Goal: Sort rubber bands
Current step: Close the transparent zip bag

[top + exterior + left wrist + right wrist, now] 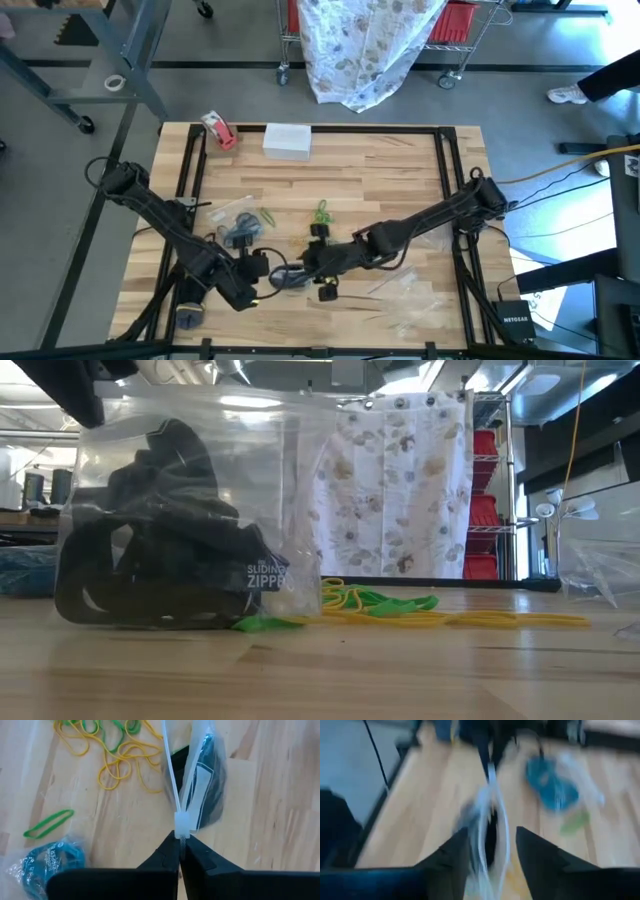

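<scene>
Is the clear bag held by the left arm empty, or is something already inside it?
Not empty. The clear bag holds a dark mass of black rubber bands, seen through the plastic; the left gripper pinches its top edge.

A lab or workshop floor: a butcher-block tabletop [380, 180] framed by black rails stands on grey concrete. Well beyond the end effectors, a wire shelving cart [470, 30] on casters holds red bins [482, 510], draped with a leaf-print sheet [390, 490]. A yellow cable runs in from the right, and a small Netgear box [516, 318] sits beside the frame.
</scene>
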Tool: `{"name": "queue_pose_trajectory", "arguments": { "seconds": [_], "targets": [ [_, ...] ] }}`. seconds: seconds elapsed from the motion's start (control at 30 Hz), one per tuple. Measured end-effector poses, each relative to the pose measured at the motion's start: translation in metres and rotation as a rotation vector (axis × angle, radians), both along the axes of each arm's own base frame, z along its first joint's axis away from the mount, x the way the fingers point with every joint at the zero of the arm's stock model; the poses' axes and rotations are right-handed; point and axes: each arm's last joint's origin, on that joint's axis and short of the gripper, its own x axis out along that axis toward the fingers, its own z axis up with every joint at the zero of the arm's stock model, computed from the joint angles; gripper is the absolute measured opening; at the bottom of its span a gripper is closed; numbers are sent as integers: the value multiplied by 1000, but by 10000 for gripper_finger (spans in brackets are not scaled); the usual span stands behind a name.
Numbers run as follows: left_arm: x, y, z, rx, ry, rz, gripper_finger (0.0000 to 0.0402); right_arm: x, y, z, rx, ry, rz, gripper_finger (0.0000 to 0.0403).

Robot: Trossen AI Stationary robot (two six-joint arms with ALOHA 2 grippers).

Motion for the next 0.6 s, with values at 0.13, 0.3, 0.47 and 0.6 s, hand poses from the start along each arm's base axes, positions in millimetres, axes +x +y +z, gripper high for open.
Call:
{"name": "queue_pose_trajectory", "arguments": {
  "seconds": [0.13, 0.3, 0.47, 0.6],
  "targets": [
    [-1, -4, 3, 10, -37, -5, 0, 19, 4, -6, -10, -130, 33, 176],
    [-2, -8, 6, 47, -87, -1, 0, 40, 8, -30, -8, -204, 42, 176],
    [1, -12, 8, 33, -128, -21, 0, 51, 7, -47, -5, -231, 27, 176],
    [3, -11, 9, 31, -141, -29, 0, 56, 6, -55, -8, -235, 8, 175]
  ]
}}
